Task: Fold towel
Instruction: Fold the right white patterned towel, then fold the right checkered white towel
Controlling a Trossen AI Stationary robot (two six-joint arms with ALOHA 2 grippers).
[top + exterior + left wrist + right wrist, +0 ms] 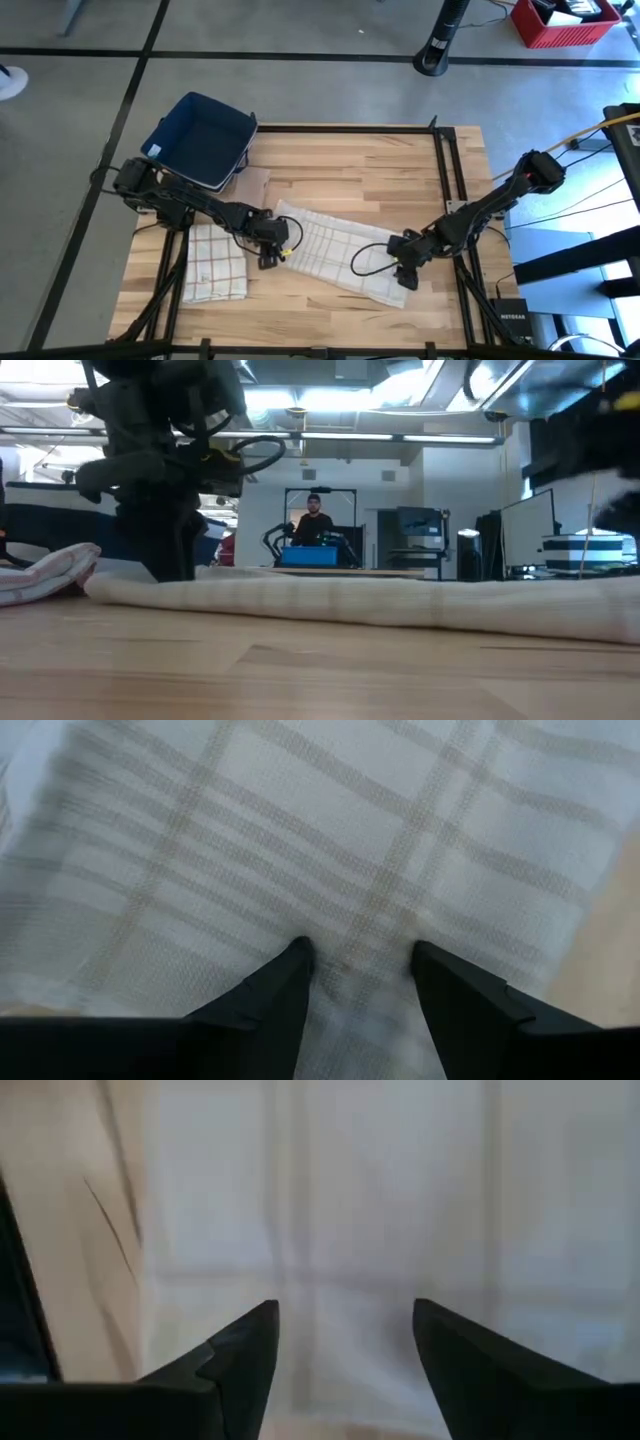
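Wooden table (340, 160) carries my plaid towel (335, 250), lying flat at centre frame. Left gripper (358, 958) presses its left edge, fingers spread, nothing pinched. Right gripper (345, 1320) is over its lower-right end, spread wider, empty. Folded towel (215, 262) lower left; blue bin (200, 140) upper left.

Woven cloth towel (330, 250), wooden table (370, 160)

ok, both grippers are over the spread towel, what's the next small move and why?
Probably shut both. The left gripper and right gripper sit open, left fingertips on the flat plaid towel, right ones just above it, one at each end, nothing pinched yet. They need a grip before lifting an edge.
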